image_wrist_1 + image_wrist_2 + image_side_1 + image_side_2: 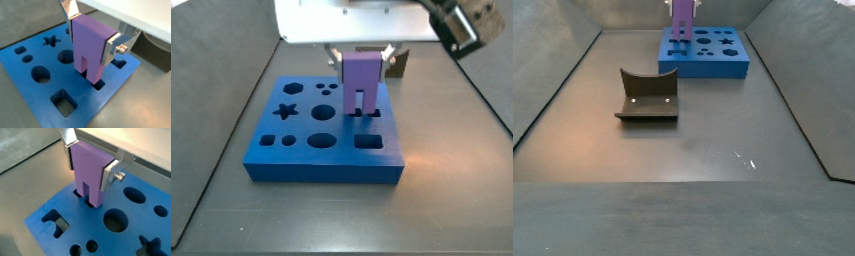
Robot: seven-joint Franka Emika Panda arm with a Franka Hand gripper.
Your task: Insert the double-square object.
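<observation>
light: even, soft | glare: floor [743, 158] sheen | focus: slightly soft

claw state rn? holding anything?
Claw: shut on the double-square object, upright over the blue board, prong tips at its double-square slot.

A robot test cell in a lab: grey walled worktop [673, 150], a blue board [325, 135] with shaped holes, the claw [93, 32] over it.
</observation>
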